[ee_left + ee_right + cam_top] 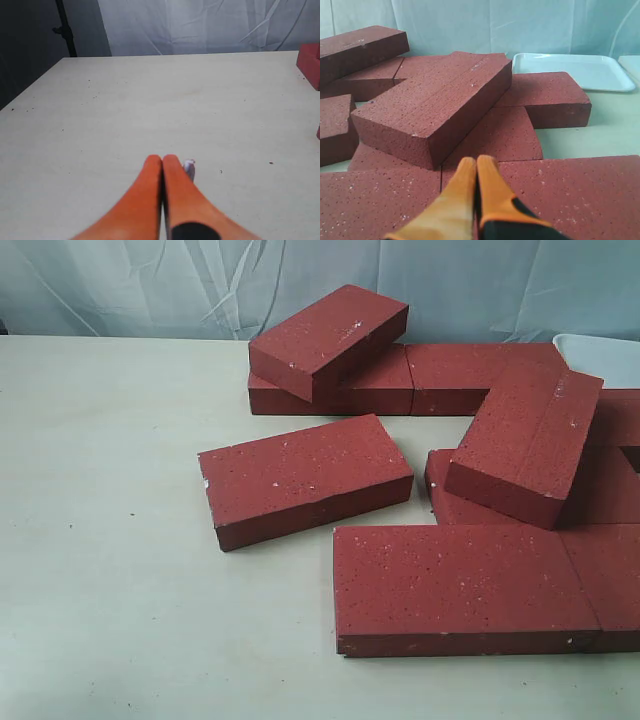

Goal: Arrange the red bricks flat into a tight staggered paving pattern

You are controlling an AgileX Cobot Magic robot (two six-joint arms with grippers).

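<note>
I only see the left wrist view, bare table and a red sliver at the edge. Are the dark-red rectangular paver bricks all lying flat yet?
Observer: No. Two dark-red paver bricks sit tilted: the rear top brick leans on the back row, and the right top brick rests on others.
Operator: Any brick off by itself?
Observer: Yes, a lone flat brick lies askew on the pale table, left of the pile.
Operator: And the right gripper?
Observer: The right gripper is shut, above the front flat bricks.
</note>
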